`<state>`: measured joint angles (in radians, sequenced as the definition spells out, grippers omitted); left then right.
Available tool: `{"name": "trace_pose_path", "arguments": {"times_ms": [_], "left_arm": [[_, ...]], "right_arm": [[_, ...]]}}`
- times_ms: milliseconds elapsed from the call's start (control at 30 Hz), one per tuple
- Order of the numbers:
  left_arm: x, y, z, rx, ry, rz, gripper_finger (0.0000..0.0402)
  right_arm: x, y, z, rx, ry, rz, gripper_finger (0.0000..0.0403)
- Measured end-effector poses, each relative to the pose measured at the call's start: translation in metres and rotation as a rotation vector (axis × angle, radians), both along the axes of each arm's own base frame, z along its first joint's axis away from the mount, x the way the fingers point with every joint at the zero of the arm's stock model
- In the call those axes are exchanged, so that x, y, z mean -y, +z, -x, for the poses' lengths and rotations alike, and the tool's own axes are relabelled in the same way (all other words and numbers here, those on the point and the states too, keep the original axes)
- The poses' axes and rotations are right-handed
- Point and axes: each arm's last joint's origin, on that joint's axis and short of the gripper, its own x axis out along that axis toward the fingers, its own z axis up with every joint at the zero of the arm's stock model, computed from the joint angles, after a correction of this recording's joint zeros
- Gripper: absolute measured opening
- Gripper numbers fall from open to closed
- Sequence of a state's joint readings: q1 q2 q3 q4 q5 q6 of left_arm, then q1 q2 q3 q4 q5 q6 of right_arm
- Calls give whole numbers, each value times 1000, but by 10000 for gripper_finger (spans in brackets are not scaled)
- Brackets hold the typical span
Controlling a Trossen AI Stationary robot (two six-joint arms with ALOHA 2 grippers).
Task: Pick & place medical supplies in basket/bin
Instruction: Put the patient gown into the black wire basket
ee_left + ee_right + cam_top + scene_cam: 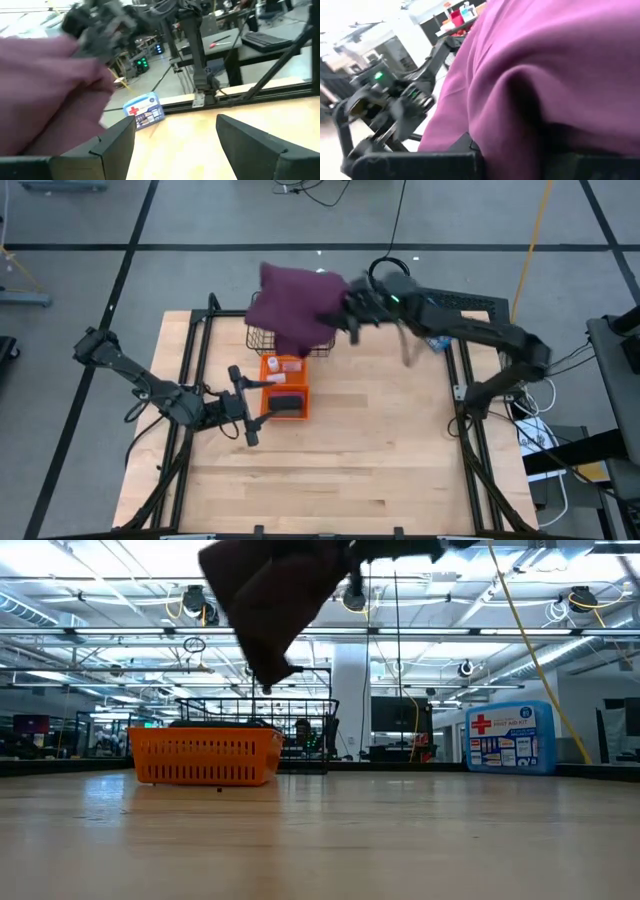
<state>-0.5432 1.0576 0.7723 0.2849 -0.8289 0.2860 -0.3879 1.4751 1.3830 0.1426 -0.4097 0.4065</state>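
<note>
So the right gripper [352,308] is clamped shut on the purple cloth [290,305], which hangs in the upper middle of the high view, draping over the wire basket [262,338]. It looks light and totally floppy, bunching wherever it's pinched, so I'd guess an edge grip lets most of it dangle and snag the rim. The left gripper [243,402], fingers apart and empty, waits left of centre beside the orange bin [302,388].

Wooden table [360,450]: wire basket [262,338], orange bin [285,390], first-aid box [510,738].
</note>
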Motion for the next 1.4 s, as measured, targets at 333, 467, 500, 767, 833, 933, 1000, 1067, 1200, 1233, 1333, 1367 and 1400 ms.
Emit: {"name": "trace_pose_path", "arguments": {"times_ms": [333,467,500,767,833,933,1000,1067,1200,1233,1333,1367,1400], "left_arm": [[4,-2,3,-24,7,-15,282],[5,-3,3,-24,1,-15,282],[5,-3,3,-26,1,-16,282],[5,-7,3,-61,9,-34,282],[5,-7,3,-66,9,-35,282],[5,-7,3,-66,10,-34,282],[5,-7,3,-66,10,-33,282],[5,-7,3,-66,10,-31,282],[5,-8,3,-71,9,-35,282],[5,-8,3,-71,9,-35,282],[4,-9,4,-83,10,-33,282],[4,-10,4,-87,10,-33,282],[4,-10,4,-88,11,-29,282]], "right_arm": [[105,-42,-71,-59,23,-126,28],[132,-70,-83,-50,36,-222,28],[136,-78,-85,-55,50,-253,28],[148,-123,-88,-228,42,-333,28],[147,-129,-87,-284,11,-306,28],[141,-135,-85,-387,-52,-255,28],[138,-139,-85,-449,-106,-203,28],[134,-142,-84,-501,-136,-170,29],[129,-146,-85,-547,-131,-151,49],[128,-147,-86,-548,-127,-144,56],[126,-150,-85,-560,-110,-109,79],[126,-150,-85,-563,-110,-106,86],[126,-151,-85,-563,-109,-105,93]]}}
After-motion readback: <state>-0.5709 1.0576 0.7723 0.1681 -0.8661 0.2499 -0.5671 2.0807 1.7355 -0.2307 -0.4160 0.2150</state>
